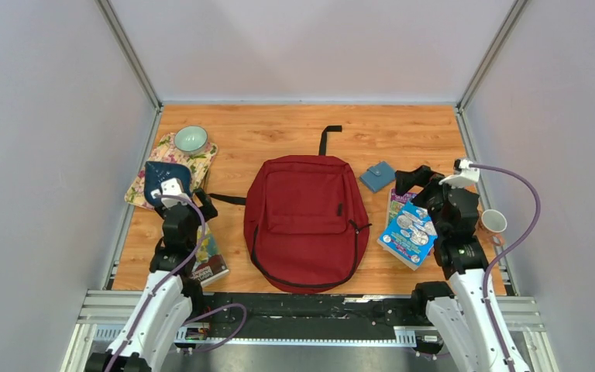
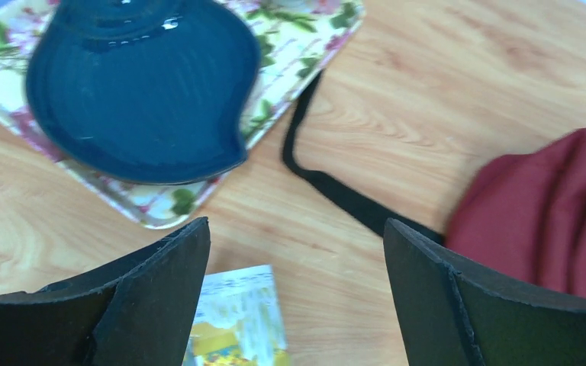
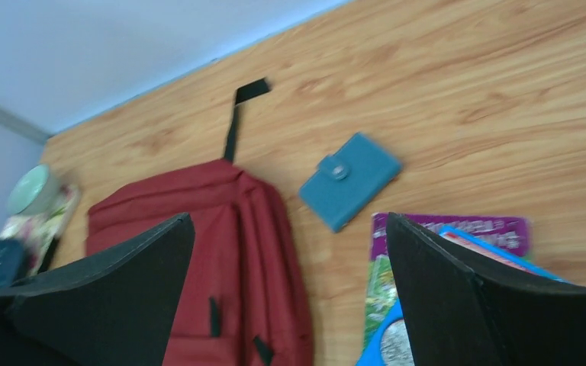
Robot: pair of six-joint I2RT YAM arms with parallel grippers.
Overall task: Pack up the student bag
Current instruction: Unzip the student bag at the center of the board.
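The student bag (image 1: 306, 221), dark red with black zippers, lies flat and zipped in the middle of the wooden table, top loop (image 1: 327, 139) pointing away. My left gripper (image 1: 194, 205) hovers open to the bag's left, above the table near a black strap (image 2: 336, 191). Its fingers (image 2: 296, 225) hold nothing, and the bag's edge (image 2: 557, 213) shows at the right. My right gripper (image 1: 417, 180) hangs open right of the bag, over the books. Between its fingers (image 3: 288, 217) I see the bag's side (image 3: 198, 244) and bare table.
A floral tray (image 1: 201, 163) at the left carries a dark blue plate (image 2: 141, 84) and a green bowl (image 1: 190, 139). One book (image 1: 211, 262) lies by the left arm. A blue wallet (image 1: 377, 176), stacked books (image 1: 408, 232) and a white cup (image 1: 494, 221) sit at the right.
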